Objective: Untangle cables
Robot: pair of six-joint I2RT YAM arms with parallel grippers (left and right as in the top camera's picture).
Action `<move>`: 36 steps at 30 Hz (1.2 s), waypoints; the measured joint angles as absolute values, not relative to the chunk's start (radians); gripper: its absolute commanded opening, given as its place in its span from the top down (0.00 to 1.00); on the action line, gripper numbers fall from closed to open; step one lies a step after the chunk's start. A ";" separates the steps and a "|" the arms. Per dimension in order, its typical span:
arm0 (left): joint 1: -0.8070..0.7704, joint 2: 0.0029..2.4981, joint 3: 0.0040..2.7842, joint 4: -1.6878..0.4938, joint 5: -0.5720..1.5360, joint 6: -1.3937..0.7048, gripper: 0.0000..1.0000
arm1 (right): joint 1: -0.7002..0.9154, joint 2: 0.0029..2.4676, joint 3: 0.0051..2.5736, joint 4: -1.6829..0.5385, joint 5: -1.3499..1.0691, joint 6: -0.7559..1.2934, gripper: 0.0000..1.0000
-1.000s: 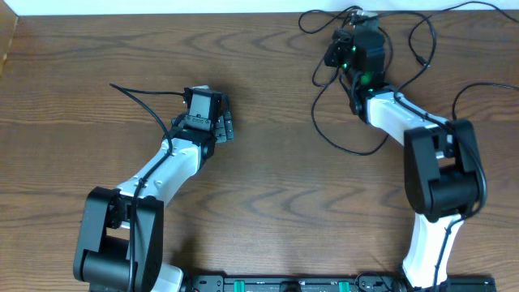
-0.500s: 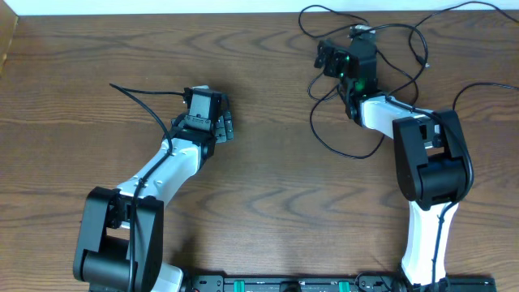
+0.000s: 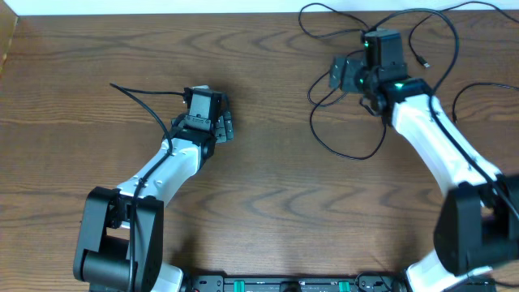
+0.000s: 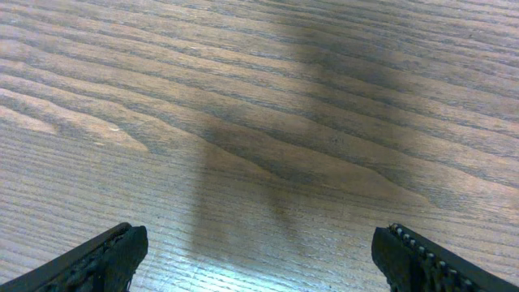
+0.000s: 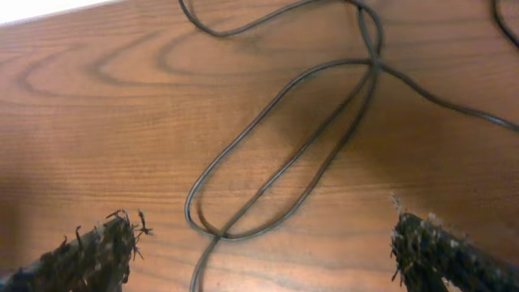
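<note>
The right pincer was found with its fingers wide apart and nothing gripped. Just ahead of the gap, a black loop of the cables lay flat on the table, its near bend between the two fingertips. Beyond that, the loop's strands crossed and ran on toward the table's far edge. In the overhead view, further black strands lay around this pincer. Nothing stood between it and the cables.

The left pincer was likewise spread wide and empty, with bare wood and a shadow ahead. A black lead trailed from that arm's wrist. The cables lay well apart from it, over on the right arm's side.
</note>
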State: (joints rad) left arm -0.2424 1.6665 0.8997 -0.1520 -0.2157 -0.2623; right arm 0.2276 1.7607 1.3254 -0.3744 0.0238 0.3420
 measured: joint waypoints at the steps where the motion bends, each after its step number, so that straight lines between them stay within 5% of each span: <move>1: -0.242 1.666 0.900 -0.153 -0.216 -0.262 0.07 | 0.228 1.743 1.329 -0.423 0.023 0.327 0.01; 8: -0.242 1.666 0.900 -0.152 -0.216 -0.262 0.07 | 0.229 1.715 1.328 -0.752 0.025 0.234 0.10; 17: -0.242 1.666 0.900 -0.152 -0.216 -0.262 0.07 | 0.269 1.729 1.324 -0.976 -0.005 0.193 0.11; 36: -0.242 1.666 0.900 -0.152 -0.216 -0.262 0.07 | 0.419 1.731 1.007 -0.790 -0.045 0.366 0.11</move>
